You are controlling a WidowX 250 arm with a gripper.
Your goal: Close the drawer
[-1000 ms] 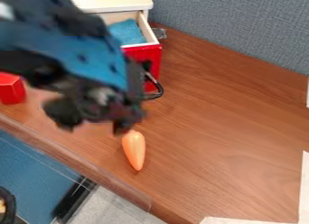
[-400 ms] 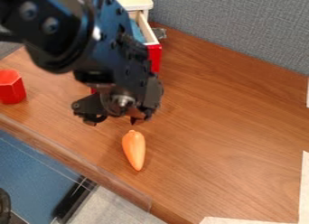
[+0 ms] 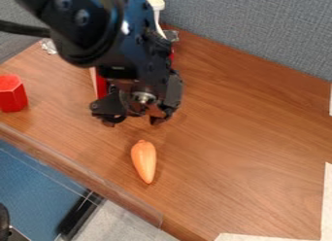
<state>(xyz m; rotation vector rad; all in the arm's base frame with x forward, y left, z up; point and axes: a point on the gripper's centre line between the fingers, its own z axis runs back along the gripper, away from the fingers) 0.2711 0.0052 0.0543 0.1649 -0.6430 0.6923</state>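
The gripper point(image 3: 134, 119) is hanging over the table point(image 3: 246, 123), in front of the drawer point(image 3: 102, 84), and it is sitting farther to the right than it was in both earlier frames. Since the last one it is also rising a little up the view, so its fingertips are standing farther above the carrot point(image 3: 144, 161) than they were. The claw is staying released, its two fingers spreading apart and gripping nothing between them. The arm point(image 3: 97, 36) is swinging rightward along with it, and is now covering the middle of the drawer, where the handle was showing in the first frame. The drawer is still sticking out of the cabinet point(image 3: 156, 1), with a strip of its red front showing on the left of the arm and a bit of red on the right; its right front corner is keeping the place it had before. With the arm shifting over, a crumpled silvery thing point(image 3: 48, 46) is coming into sight at the upper left. The carrot is lying just where it was, below the gripper and apart from it, and the red block point(image 3: 11, 94) is staying put near the left edge of the view.
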